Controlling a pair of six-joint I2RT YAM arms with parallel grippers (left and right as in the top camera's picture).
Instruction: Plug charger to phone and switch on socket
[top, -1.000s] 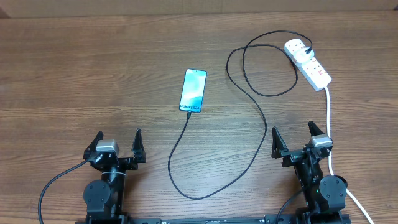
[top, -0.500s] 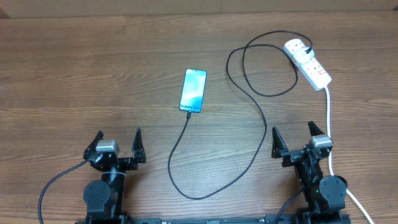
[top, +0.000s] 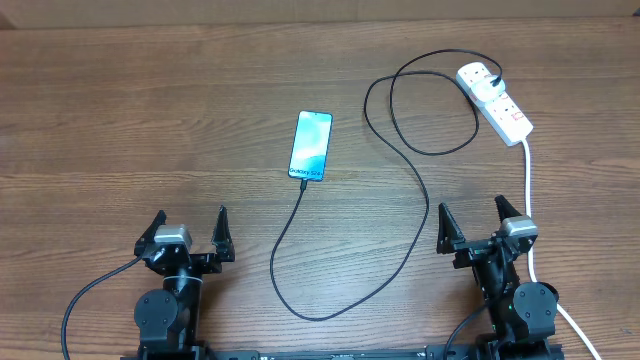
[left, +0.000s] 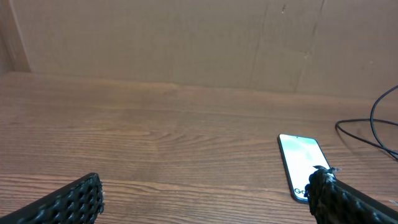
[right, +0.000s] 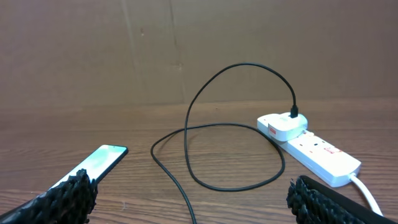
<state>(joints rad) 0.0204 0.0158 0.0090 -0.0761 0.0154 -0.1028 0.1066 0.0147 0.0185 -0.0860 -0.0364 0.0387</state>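
Status: charger (top: 320, 318) tip is seen meeting the near short edge of the phone (top: 311, 146), so the plug-in step is judged done, though full seating cannot be confirmed. Switch position on the socket (top: 505, 110) cannot be read, so switching on is judged outstanding.

Left gripper (top: 190, 232) is parked well above the near edge of the table (top: 120, 120), jaws spread wide, nothing held. The phone is found ahead of it and off to its right.

Right gripper (top: 470, 218) is parked likewise, jaws wide apart and empty. The socket is found well ahead of it, slightly to its right, with the cable loop to the left of the socket.

Neither arm is extended toward anything. The right arm is judged better placed for the switch.
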